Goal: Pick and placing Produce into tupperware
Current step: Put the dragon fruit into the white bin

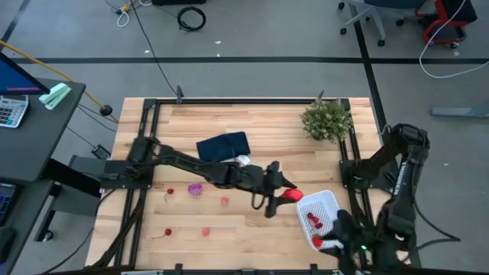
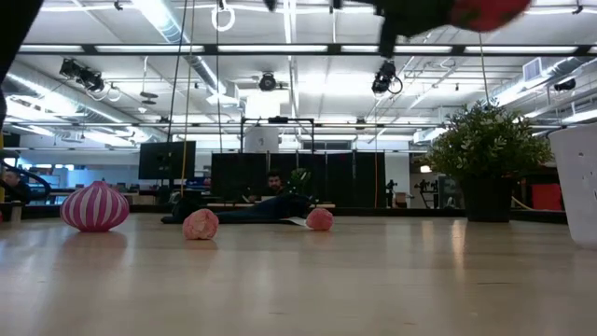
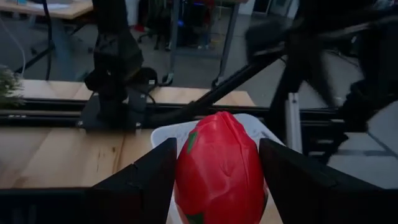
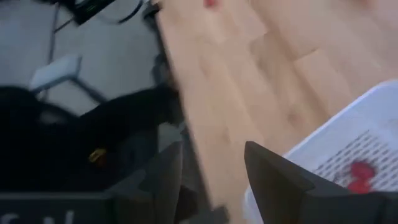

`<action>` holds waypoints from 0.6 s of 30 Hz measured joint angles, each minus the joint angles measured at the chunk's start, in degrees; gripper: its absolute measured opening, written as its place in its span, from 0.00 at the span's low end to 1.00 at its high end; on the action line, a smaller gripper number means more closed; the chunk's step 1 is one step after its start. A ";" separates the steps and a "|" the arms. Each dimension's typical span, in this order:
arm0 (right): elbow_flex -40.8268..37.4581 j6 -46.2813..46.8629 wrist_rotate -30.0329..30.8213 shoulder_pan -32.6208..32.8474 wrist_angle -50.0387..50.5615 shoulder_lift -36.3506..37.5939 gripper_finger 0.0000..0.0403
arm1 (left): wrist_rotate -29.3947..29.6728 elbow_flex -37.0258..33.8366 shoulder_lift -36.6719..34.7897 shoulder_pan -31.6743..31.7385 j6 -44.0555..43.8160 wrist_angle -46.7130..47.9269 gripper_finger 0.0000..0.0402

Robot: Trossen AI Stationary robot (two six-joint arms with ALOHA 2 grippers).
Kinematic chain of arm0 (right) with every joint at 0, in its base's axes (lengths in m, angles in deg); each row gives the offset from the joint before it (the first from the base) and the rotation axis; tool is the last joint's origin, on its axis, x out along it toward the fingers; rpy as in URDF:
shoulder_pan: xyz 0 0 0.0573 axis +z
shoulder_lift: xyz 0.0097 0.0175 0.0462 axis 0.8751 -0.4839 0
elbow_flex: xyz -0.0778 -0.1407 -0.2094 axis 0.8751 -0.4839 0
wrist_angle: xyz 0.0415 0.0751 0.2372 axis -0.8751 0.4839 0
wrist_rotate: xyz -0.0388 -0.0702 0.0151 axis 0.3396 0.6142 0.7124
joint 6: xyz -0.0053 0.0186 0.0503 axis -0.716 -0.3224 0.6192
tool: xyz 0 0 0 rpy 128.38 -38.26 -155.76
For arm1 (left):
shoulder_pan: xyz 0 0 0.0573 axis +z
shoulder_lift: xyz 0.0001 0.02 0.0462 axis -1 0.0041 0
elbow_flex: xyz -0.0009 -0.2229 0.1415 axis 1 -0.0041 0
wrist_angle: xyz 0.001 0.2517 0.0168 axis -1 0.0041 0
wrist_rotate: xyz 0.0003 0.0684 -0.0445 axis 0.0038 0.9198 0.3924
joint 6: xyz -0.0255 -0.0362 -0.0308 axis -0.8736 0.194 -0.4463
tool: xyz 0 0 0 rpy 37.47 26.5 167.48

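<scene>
While the left arm is reaching across the tabletop point(image 1: 252, 126), the scene is reading as follows.

Left tool point(image 1: 284, 195): clenched around the big red fruit point(image 3: 219, 168); in the left wrist view its two dark fingers point(image 3: 146, 180) are pressing the fruit from both sides, and in the low view the fruit is showing high at the upper edge, clear of the wood.

Big red fruit, place: hanging just beside the back-left corner of the tupperware point(image 1: 328, 200), not yet inside it.

Tupperware: sitting tilted near the front right of the tabletop, white with a dotted bottom; small red pieces are lying inside it, also showing in the right wrist view point(image 4: 359, 174).

Right tool point(image 4: 208, 177): hovering at the front right corner, just beside the tupperware, fingers spread apart and gripping nothing.

Purple striped ball point(image 1: 195, 189): lying on the wood left of centre, well apart from the tupperware; in the low view it is sitting upright at the left.

Small pieces: a pink bit point(image 1: 225, 201) near the ball, another pink bit point(image 1: 206, 231) and a red bit point(image 1: 167, 232) closer to the front edge, a red bit point(image 1: 170, 191) left of the ball.

Navy cloth point(image 1: 223, 147): lying folded behind the left arm.

Green plant point(image 1: 327, 120): standing at the far right.
</scene>
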 joint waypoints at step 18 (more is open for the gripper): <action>0.00 -9.98 3.81 7.85 -0.14 1.01 0.45 | -2.34 30.17 28.42 -0.48 0.86 1.94 0.58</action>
